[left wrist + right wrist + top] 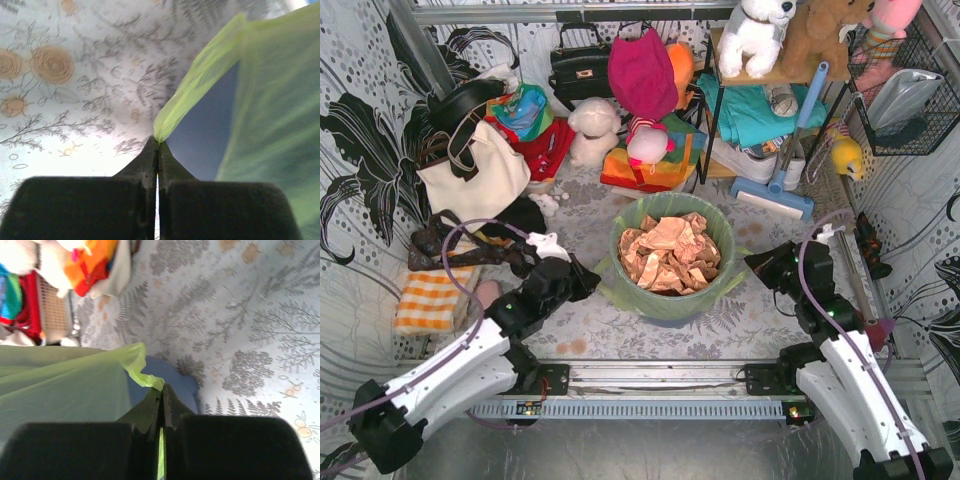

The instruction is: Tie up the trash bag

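Well, both claws are pinched tight on plastic: the left claw (158, 143) has its jaws closed on the tip of a stretched flap of the trash bag (665, 300), and the right claw (162, 390) is closed on a crumpled tab of the same rim, with a sliver of green showing between its jaws. The bag sits mid-table (760, 322), lining a round bin (176, 381) with its rim folded over the lip, and it is heaped with crumpled paper (670, 255). I'd judge the film thin, soft and slick, quick to slip from a shallow pinch or to tear if yanked. The paper load looks light, so a sideways pull could tip or slide the bin. The two opposite flaps are the sensible holds, gripped deep. Room looks best straight above the bin and on the bare table in front of it. The tote (485, 180) and striped cloth (430, 300) crowd the left, toys (592, 130) stand behind, and the rail (660, 378) runs along the near edge.
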Robot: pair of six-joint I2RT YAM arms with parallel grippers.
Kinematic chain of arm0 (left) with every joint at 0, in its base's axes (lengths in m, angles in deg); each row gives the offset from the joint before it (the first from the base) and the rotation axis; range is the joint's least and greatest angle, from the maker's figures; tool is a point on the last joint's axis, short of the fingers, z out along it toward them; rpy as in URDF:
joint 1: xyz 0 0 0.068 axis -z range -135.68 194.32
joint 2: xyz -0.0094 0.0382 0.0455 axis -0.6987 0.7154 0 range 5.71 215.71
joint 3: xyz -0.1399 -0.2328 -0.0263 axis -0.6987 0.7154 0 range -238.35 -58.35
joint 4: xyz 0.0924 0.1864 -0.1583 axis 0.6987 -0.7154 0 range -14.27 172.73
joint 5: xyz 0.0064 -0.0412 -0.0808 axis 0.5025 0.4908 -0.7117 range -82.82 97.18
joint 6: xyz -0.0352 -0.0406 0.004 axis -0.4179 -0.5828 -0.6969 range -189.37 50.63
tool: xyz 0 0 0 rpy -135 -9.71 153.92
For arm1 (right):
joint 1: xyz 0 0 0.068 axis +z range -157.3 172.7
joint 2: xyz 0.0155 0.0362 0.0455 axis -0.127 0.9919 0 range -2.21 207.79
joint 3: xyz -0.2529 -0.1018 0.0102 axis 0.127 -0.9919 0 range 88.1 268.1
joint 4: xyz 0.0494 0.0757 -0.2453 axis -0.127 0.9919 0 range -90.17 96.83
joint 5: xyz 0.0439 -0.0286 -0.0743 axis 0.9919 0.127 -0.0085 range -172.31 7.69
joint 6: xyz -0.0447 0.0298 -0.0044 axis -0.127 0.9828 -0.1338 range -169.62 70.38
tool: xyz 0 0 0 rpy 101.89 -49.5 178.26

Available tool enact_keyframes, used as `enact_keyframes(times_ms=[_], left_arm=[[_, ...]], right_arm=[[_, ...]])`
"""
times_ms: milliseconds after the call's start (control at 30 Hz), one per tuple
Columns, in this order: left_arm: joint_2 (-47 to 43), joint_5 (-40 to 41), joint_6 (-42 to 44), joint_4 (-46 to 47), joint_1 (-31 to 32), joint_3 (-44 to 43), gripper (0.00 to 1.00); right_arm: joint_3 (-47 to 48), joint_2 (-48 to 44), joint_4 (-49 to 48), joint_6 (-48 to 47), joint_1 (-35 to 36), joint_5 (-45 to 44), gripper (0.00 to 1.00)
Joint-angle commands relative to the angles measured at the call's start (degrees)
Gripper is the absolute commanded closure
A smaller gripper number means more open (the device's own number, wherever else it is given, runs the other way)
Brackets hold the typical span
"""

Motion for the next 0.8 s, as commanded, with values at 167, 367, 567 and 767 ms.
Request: enact_keyframes(times_ms=[167, 367, 567, 767], left_arm=[[-7.6, 0.0, 4.4, -0.5, -0.4, -8.6, 1.00], [-8.6, -2.7, 4.4, -0.4, -0.4, -14.0, 1.00], [-7.7, -6.1, 5.2, 1.3, -0.5, -16.3, 1.00], [-9.1, -6.1, 5.2, 1.8, -0.4, -18.3, 1.00]], right_arm=[[5.2, -4.2, -5.8, 2.5, -0.2, 2.0, 1.00], [5.1, -5.7, -12.0, 4.3, -0.1, 4.5, 1.00], [6.0, -4.6, -16.6, 4.9, -0.2, 7.2, 1.00], [9.3, -3.6, -17.1, 3.5, -0.1, 8.4, 1.00]])
